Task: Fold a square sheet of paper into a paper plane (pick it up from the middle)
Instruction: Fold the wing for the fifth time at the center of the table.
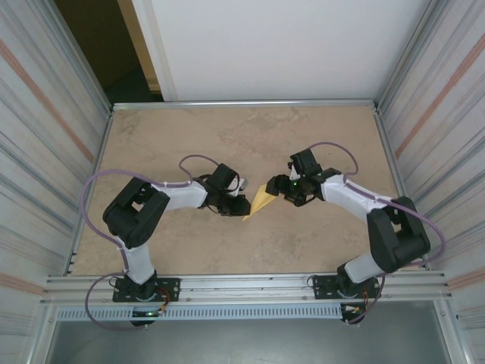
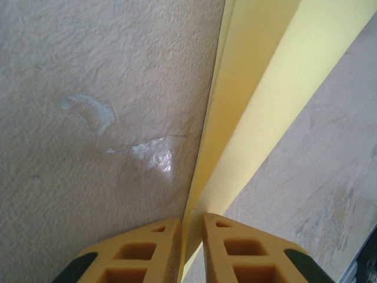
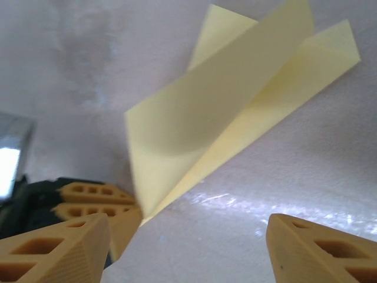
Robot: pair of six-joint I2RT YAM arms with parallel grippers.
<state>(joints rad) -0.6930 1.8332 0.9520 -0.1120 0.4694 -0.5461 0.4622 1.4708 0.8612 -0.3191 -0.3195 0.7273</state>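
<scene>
The pale-yellow paper plane [image 1: 260, 202] lies folded into a narrow pointed shape at mid table between the two grippers. My left gripper [image 1: 241, 206] is shut on its near end; in the left wrist view the paper plane [image 2: 259, 88] runs up and away from the pinching jaws of the left gripper [image 2: 191, 221]. My right gripper [image 1: 274, 187] is open just right of the plane. In the right wrist view the paper plane [image 3: 224, 112] stands with its flaps raised beyond the right gripper [image 3: 188, 227], not between its fingers. The left gripper's fingers [image 3: 94, 197] show at its tip.
The beige table [image 1: 303, 136] is walled by ribbed metal panels left [image 1: 45, 136] and right [image 1: 439, 114]. An aluminium rail [image 1: 250, 287] with both arm bases runs along the near edge.
</scene>
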